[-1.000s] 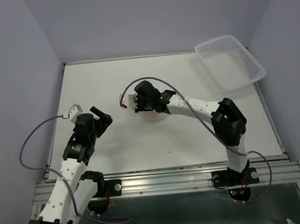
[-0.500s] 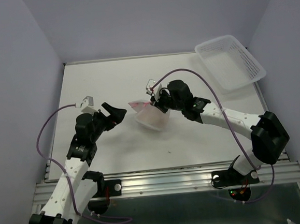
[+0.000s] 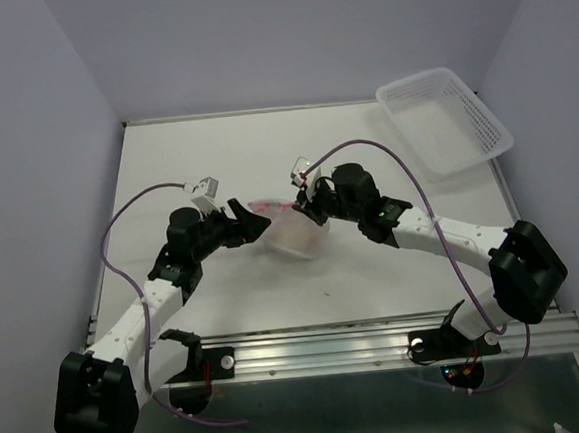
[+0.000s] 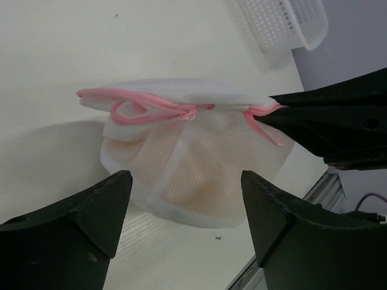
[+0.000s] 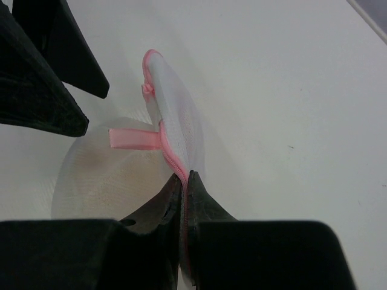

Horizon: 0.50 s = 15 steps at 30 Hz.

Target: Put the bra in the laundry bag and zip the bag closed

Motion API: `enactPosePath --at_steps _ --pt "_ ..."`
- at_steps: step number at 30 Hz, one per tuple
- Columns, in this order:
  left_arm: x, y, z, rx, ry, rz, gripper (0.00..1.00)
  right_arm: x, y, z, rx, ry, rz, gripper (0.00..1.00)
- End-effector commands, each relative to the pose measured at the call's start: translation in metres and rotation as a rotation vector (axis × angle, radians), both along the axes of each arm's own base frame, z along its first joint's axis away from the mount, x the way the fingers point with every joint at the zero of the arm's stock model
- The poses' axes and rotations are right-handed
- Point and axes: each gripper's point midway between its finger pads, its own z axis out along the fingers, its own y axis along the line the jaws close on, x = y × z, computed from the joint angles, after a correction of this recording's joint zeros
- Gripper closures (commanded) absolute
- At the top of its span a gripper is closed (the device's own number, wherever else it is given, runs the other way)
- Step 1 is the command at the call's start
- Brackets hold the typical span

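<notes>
The white mesh laundry bag [image 3: 293,233] with a pink zipper rim [image 4: 151,104] is lifted off the table at mid-table. The peach-beige bra [image 4: 190,181] shows through its mesh, inside the bag. My right gripper [image 3: 308,201] is shut on the bag's pink zipper rim [image 5: 175,163] at its right side and holds the bag up. My left gripper [image 3: 253,222] is open, its fingers [image 4: 72,229] spread wide just left of the bag, not touching it. The right gripper's dark fingers [image 4: 326,121] show at the right in the left wrist view.
A white slotted plastic basket [image 3: 444,119] stands at the back right corner of the table; it also shows in the left wrist view [image 4: 284,21]. Purple cables loop off both wrists. The table's [image 3: 376,290] front rail is near the arm bases.
My left arm has reached right toward the bag, its open gripper now right beside it. My right gripper has lifted the bag by its rim and held it there.
</notes>
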Motion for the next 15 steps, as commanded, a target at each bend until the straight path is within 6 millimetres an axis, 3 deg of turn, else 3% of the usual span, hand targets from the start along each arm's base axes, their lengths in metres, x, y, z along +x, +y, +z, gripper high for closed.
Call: enactPosePath --at_steps 1,9,15 --pt "0.011 -0.013 0.031 0.021 -0.151 -0.036 0.19 -0.002 0.009 0.032 0.091 -0.059 0.017 0.99" --pt "0.033 -0.017 0.033 0.081 -0.162 -0.001 0.33 -0.011 0.010 0.032 0.097 -0.052 0.059 0.99" --pt "0.046 -0.017 0.037 0.107 -0.175 0.026 0.33 -0.016 0.009 0.034 0.102 -0.055 0.075 0.99"
